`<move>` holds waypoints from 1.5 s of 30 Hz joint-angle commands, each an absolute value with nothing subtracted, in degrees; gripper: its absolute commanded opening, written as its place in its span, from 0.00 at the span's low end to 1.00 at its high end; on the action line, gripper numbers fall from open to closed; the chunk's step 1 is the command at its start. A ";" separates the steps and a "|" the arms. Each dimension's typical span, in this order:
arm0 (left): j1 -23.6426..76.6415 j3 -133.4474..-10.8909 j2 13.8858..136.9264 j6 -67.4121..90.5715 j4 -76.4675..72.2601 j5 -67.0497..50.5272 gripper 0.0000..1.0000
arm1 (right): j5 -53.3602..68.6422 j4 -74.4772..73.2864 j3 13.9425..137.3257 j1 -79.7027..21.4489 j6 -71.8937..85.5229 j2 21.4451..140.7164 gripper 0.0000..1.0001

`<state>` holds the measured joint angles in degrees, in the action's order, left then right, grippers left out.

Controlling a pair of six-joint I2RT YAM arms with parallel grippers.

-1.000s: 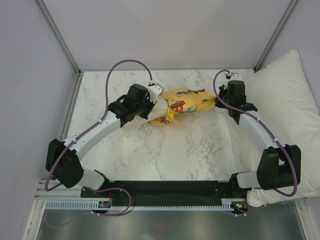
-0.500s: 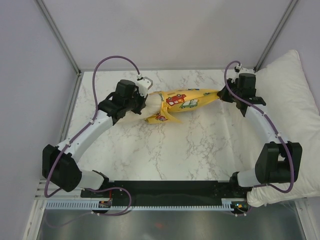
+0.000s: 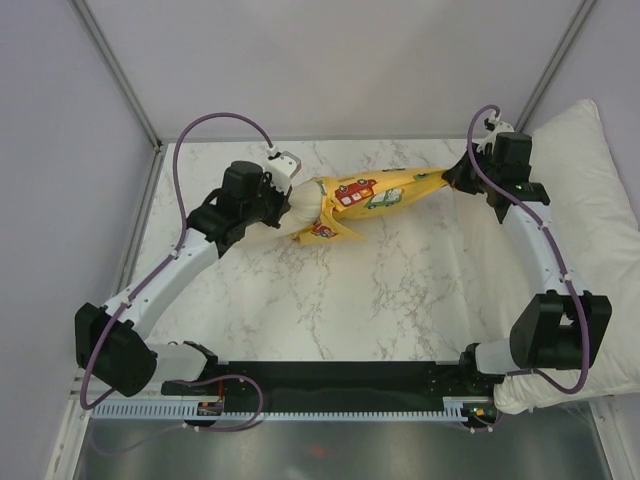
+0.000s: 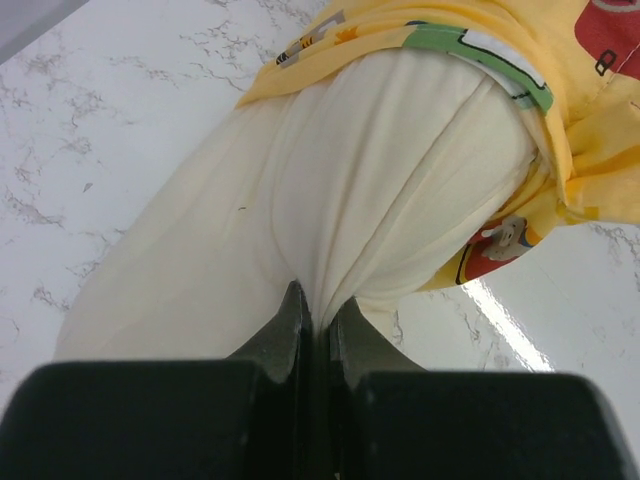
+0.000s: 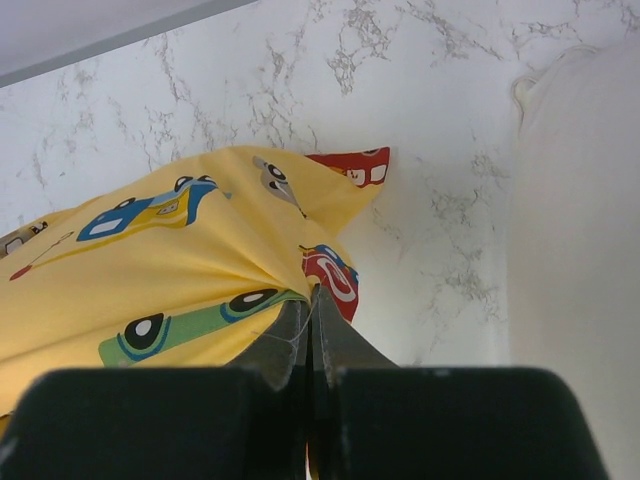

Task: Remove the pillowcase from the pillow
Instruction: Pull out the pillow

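Observation:
The yellow pillowcase [image 3: 375, 195] printed with cartoon vehicles is stretched taut between my two arms near the back of the marble table. Out of its left, open end sticks the cream pillow [image 3: 301, 205]. My left gripper [image 3: 288, 207] is shut on a fold of that pillow [image 4: 330, 230], with the pillowcase's rim [image 4: 470, 40] bunched just beyond it. At the far right, my right gripper [image 3: 450, 178] is shut on the pillowcase's closed end [image 5: 200, 250], pinching a corner beside a red car print.
A large white pillow [image 3: 585, 200] lies along the table's right side, right beside my right arm, and fills the right edge [image 5: 590, 250] of the right wrist view. Grey walls and metal posts close off the back and sides.
Both arms have drawn apart: the left went left and back with the pillow, the right went right and back with the pillowcase. The case is longer and tauter, and more cream pillow shows.

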<state>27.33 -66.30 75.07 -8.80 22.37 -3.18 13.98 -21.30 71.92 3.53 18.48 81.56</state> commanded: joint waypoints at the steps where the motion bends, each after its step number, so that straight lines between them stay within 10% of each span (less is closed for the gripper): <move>1: 21.62 -66.36 70.49 -10.20 26.02 9.33 0.02 | -3.35 -16.70 71.99 12.04 15.64 77.97 0.00; 5: 22.41 -66.97 70.84 -8.53 26.28 -2.61 0.02 | -1.48 -17.75 69.35 4.35 14.77 73.49 0.00; 9: 23.20 -68.11 72.07 -5.81 26.46 -11.05 0.02 | -10.67 -22.23 68.56 -7.53 14.76 69.18 0.71; 11: 23.38 -68.99 72.59 -4.49 26.46 -13.44 0.02 | -14.22 -22.15 67.59 -15.24 15.99 64.80 0.85; 22: 23.55 -70.23 73.65 -0.53 26.02 -20.83 0.02 | -15.73 -10.21 61.87 -46.82 18.11 65.53 0.89; 31: 24.26 -69.79 73.04 -0.53 26.19 -20.83 0.02 | -19.59 -2.64 68.46 -49.92 17.58 85.40 0.90; 36: 24.26 -69.87 71.81 -0.70 26.10 -22.32 0.02 | -22.05 -1.59 70.05 -49.92 16.70 90.43 0.79; 41: 24.35 -69.08 71.28 -2.72 26.01 -26.44 0.02 | -28.38 -0.53 68.47 -49.57 17.49 92.02 0.03; 45: 24.35 -69.35 70.75 -3.87 26.72 -29.26 0.02 | -29.44 -0.96 68.90 -46.68 18.98 90.80 0.00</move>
